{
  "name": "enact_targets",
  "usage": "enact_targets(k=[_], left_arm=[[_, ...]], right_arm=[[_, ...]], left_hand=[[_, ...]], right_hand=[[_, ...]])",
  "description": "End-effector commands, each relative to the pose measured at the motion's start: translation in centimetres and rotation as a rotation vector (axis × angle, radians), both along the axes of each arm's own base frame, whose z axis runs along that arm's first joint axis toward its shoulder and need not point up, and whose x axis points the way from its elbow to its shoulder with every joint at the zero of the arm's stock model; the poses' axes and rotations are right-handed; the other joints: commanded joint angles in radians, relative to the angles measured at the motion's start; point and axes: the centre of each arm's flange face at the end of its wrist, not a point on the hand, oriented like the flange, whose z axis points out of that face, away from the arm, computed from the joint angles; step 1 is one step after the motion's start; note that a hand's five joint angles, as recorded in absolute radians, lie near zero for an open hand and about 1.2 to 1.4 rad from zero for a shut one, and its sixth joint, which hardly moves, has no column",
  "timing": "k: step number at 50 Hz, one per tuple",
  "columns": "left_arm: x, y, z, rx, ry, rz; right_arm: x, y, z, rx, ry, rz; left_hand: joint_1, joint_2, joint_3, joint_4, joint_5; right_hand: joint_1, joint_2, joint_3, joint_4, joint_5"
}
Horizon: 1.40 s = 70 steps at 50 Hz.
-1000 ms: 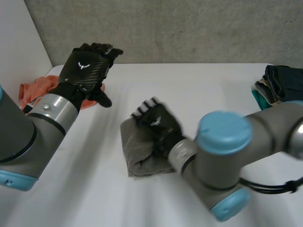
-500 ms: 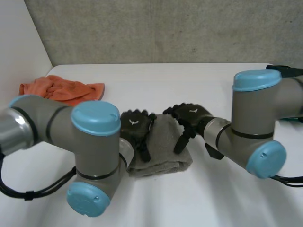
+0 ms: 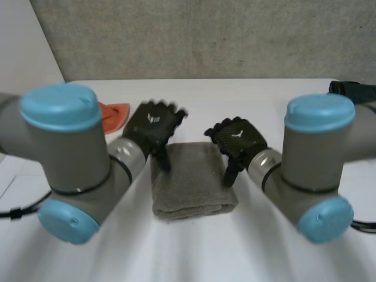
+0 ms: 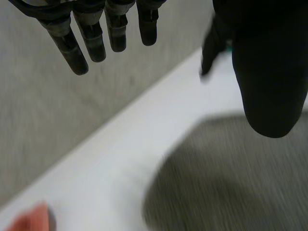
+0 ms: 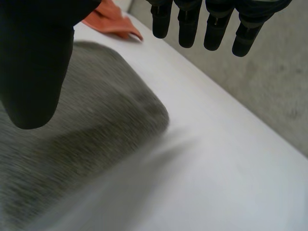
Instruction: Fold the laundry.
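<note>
Reading from the left, a crumpled orange cloth [image 3: 116, 111] is lying at the far left of the white counter [image 3: 194, 252], partly hidden behind the left arm. The left hand [image 3: 154, 122] is hovering over the far left corner of a grey terry towel [image 3: 191, 182], which is folded into a thick rectangle and lying mid-counter between the arms. The right hand [image 3: 238, 138] is hovering over the towel's far right edge, and a stack of dark garments [image 3: 358, 93] is sitting at the counter's right edge. Both hands are hanging released, fingers straight and thumbs spread, grasping nothing. Whether a thumb tip is brushing the pile cannot be told. The likely hazards are these: a fingertip snagging the loops would be lifting the top layer and undoing the fold; hands pressing unevenly would be skewing the bundle or sliding it across the smooth counter; and the springy, thick fold may be opening once it is left unweighted. The left arm, sweeping low, could also be dragging the orange cloth. As to materials, the orange cloth is looking thin, soft and wrinkled. The towel is showing a matte, nappy pile, with rounded corners and a bulging rolled fold along its near edge. The hands are presenting hard black shells with a woven pattern, and the counter is appearing hard, flat and slick.
</note>
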Motion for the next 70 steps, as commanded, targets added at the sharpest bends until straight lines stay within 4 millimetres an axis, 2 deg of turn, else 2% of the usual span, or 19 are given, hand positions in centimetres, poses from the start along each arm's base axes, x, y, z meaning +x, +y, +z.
enact_targets(k=[1,7,10,20,24,28,36,38,40,41,46,50,51,54,57,58,64,65,70], left_arm=[[-1.8,-0.1,5.6,-0.071,0.121,-0.262],[-2.2,0.6,6.7,0.023,0.141,-0.466],[-2.4,0.3,6.2,0.049,0.144,-0.48],[-2.7,0.3,5.2,0.079,0.137,-0.473],[-2.7,0.3,4.9,0.086,0.134,-0.471],[-2.7,0.3,4.9,0.087,0.135,-0.47],[-2.7,0.3,5.0,0.083,0.136,-0.469],[-2.7,0.3,5.0,0.084,0.136,-0.469],[-2.7,0.3,5.0,0.083,0.136,-0.469],[-2.7,0.3,5.0,0.083,0.136,-0.469],[-2.6,-0.1,5.5,0.063,0.144,-0.463],[-2.7,-0.4,6.6,0.015,0.159,-0.448],[-2.7,-0.5,6.9,0.006,0.164,-0.44],[-2.7,-1.1,8.3,-0.033,0.203,-0.404],[-2.6,-1.6,9.8,-0.067,0.259,-0.377],[-2.6,-1.6,10.2,-0.076,0.275,-0.375],[-2.6,-1.6,11.7,-0.097,0.342,-0.38],[-2.6,-1.6,11.7,-0.097,0.342,-0.38],[-2.7,-1.4,11.3,-0.085,0.338,-0.383]], right_arm=[[0.4,5.8,-2.8,-0.044,0.013,0.111],[1.0,7.4,-6.1,-0.078,0.026,0.156],[1.3,6.8,-7.8,-0.098,0.035,0.135],[2.6,4.7,-9.4,-0.257,0.071,0.119],[3.1,4.2,-9.5,-0.284,0.077,0.12],[3.4,3.5,-9.0,-0.3,0.05,0.112],[4.3,2.6,-8.1,-0.334,0.015,0.113],[4.5,2.4,-8.2,-0.338,0.012,0.112],[4.8,2.1,-8.1,-0.343,0.001,0.113],[4.9,1.9,-8.1,-0.344,-0.002,0.113],[5.2,-0.1,-5.9,-0.396,-0.053,0.072],[3.6,-4.2,-1.4,-0.479,-0.132,-0.028],[2.9,-5.5,0.6,-0.515,-0.168,-0.061],[1.5,-7.5,3.3,-0.564,-0.218,-0.115],[-1.5,-11.2,6.0,-0.622,-0.259,-0.207],[-3.4,-13.0,7.2,-0.654,-0.268,-0.253],[-10.7,-18.4,11.3,-0.794,-0.307,-0.356],[-12.8,-19.7,12.1,-0.843,-0.314,-0.369],[-19.4,-23.6,12.1,-0.945,-0.307,-0.392]], left_hand=[[-0.007,-0.025,-0.026,-0.019,-0.039],[-0.004,-0.022,-0.023,-0.016,-0.036],[-0.001,-0.02,-0.02,-0.013,-0.033],[0.002,-0.017,-0.017,-0.01,-0.03],[0.002,-0.017,-0.017,-0.01,-0.03],[0.002,-0.017,-0.017,-0.01,-0.03],[0.002,-0.017,-0.017,-0.01,-0.03],[0.002,-0.017,-0.017,-0.01,-0.03],[0.002,-0.017,-0.017,-0.01,-0.03],[0.002,-0.017,-0.017,-0.01,-0.03],[0.002,-0.017,-0.017,-0.01,-0.03],[0.002,-0.017,-0.017,-0.01,-0.03],[0.002,-0.017,-0.017,-0.01,-0.03],[0.002,-0.017,-0.017,-0.01,-0.03],[0.002,-0.017,-0.017,-0.01,-0.03],[0.005,-0.014,-0.014,-0.007,-0.028],[0.008,-0.011,-0.011,-0.004,-0.025],[0.005,-0.014,-0.014,-0.007,-0.028],[0.008,-0.011,-0.011,-0.004,-0.025]], right_hand=[[-0.049,-0.042,-0.034,-0.035,-0.042],[-0.049,-0.042,-0.034,-0.035,-0.042],[-0.049,-0.042,-0.034,-0.035,-0.042],[-0.028,-0.02,-0.013,-0.013,-0.021],[0.057,0.065,0.072,0.072,0.064],[0.333,0.341,0.348,0.347,0.34],[0.433,0.441,0.448,0.447,0.44],[0.568,0.576,0.583,0.582,0.575],[1.083,1.091,1.098,1.097,1.09],[1.171,1.179,1.186,1.186,1.178],[1.172,1.18,1.187,1.187,1.179],[1.172,1.18,1.187,1.187,1.179],[1.172,1.18,1.187,1.187,1.179],[1.172,1.18,1.187,1.187,1.179],[1.172,1.18,1.187,1.187,1.179],[1.172,1.18,1.187,1.187,1.179],[1.172,1.18,1.187,1.187,1.179],[1.172,1.18,1.187,1.187,1.179],[1.172,1.18,1.187,1.187,1.179]])
